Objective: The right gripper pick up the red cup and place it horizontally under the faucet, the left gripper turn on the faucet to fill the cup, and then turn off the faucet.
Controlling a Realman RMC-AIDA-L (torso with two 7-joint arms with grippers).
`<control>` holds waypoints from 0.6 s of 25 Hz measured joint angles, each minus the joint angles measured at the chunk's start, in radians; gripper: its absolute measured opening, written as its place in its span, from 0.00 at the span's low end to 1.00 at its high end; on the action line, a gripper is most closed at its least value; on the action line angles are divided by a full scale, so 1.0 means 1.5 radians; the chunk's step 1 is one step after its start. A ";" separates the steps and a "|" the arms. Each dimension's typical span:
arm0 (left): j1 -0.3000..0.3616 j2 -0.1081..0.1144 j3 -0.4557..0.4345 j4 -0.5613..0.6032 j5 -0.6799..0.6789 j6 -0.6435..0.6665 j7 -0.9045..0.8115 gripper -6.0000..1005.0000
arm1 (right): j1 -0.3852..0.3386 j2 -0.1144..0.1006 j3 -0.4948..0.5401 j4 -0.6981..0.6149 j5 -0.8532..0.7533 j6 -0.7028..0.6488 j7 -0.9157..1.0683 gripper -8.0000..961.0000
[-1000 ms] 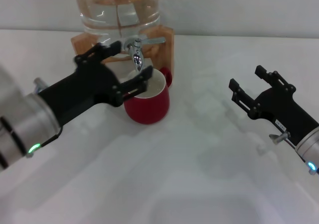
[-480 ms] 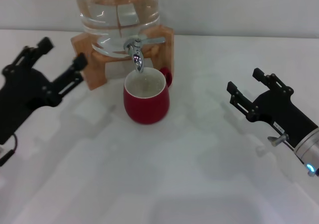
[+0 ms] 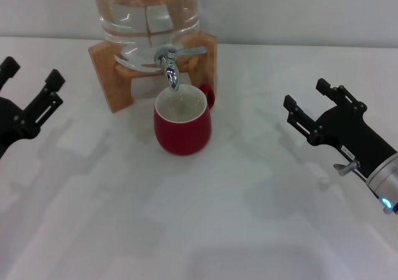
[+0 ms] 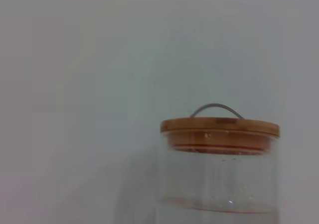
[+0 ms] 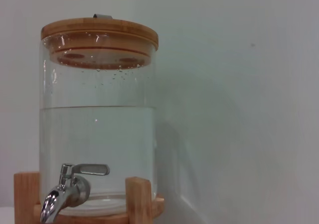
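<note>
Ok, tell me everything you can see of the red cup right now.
The red cup is a squat, glossy mug, ceramic by its look, with a cream-white inside and one red loop handle turned toward the wooden stand. It stands upright on the white table, mouth directly below the faucet spout, not touching it. Neither gripper touches it. Whether it holds water I cannot tell.

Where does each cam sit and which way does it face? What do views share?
Head view: on the robot's head, looking forward and down at the red cup under the faucet; left gripper at the left edge, right gripper at right, both with open jaws.
Left wrist view: faces the glass jar's wooden lid against the wall; no own jaws visible.
Right wrist view: faces the jar, the faucet and the wooden stand; no own jaws visible.
Shared: all three views show the jar.
</note>
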 joint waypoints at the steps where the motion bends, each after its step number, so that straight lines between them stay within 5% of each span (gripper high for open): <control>1: -0.001 0.000 0.000 -0.008 -0.008 -0.004 0.007 0.85 | 0.001 0.000 0.000 0.000 0.000 0.000 0.000 0.76; 15: -0.064 0.001 -0.011 -0.104 -0.026 -0.016 0.019 0.85 | 0.018 0.001 0.001 -0.004 -0.001 0.001 0.000 0.76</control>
